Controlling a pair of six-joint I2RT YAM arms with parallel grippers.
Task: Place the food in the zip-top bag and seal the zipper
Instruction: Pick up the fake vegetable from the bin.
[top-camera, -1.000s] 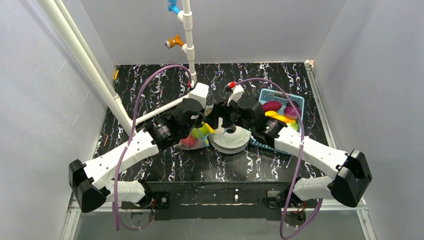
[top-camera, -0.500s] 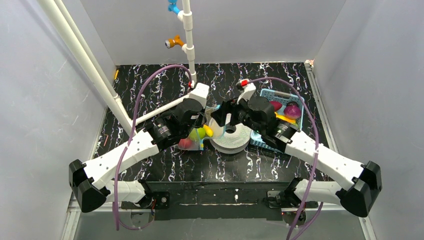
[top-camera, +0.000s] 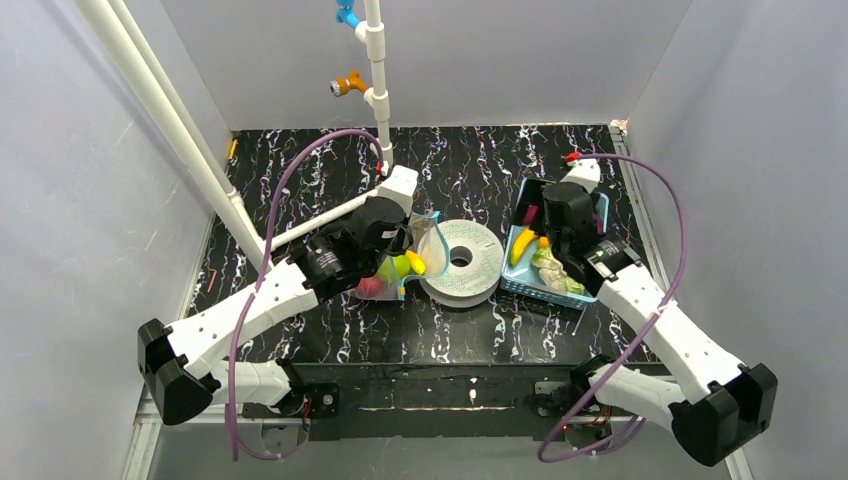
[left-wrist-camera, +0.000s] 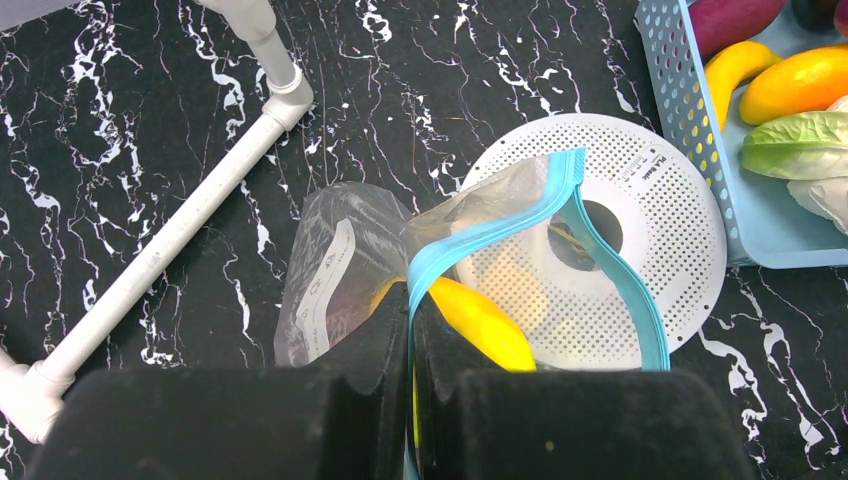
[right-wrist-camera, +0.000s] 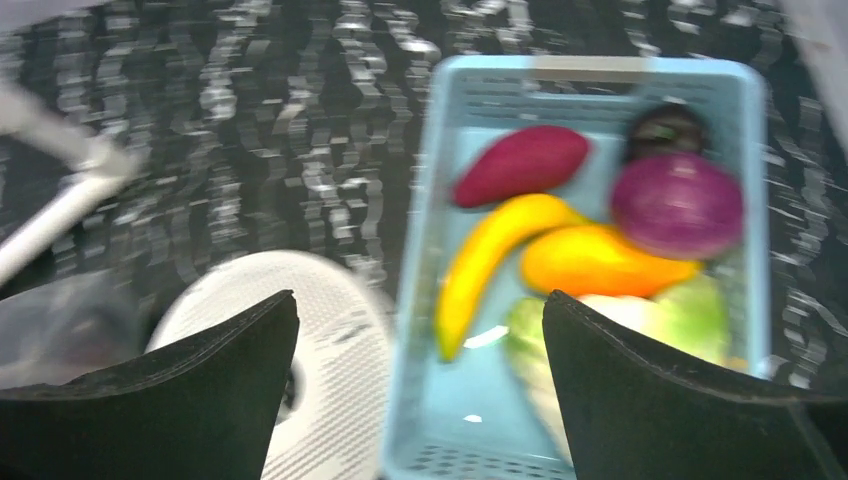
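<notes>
The clear zip-top bag (left-wrist-camera: 345, 255) lies at mid table, its mouth open over a white disc. My left gripper (left-wrist-camera: 412, 335) is shut on the near side of the teal zipper (left-wrist-camera: 500, 215) and holds that edge up. A yellow piece (left-wrist-camera: 482, 322) lies inside the mouth. The top view shows a red apple (top-camera: 375, 287) and a green pear (top-camera: 398, 266) in the bag. My right gripper (right-wrist-camera: 420, 380) is open and empty above the left edge of the basket. It holds a banana (right-wrist-camera: 490, 255), a dark red piece (right-wrist-camera: 520, 165) and an orange piece (right-wrist-camera: 600, 260).
The light-blue mesh basket (right-wrist-camera: 440, 200) stands right of a white perforated disc (left-wrist-camera: 650, 190), which lies under the bag mouth. A round purple vegetable (right-wrist-camera: 678, 205) and a leafy green one (right-wrist-camera: 690, 310) also lie in the basket. A white pipe frame (left-wrist-camera: 180, 230) crosses the table at the left.
My right arm has swung right, from beside the bag mouth over the disc to above the basket. The left gripper and the bag have stayed in place.
</notes>
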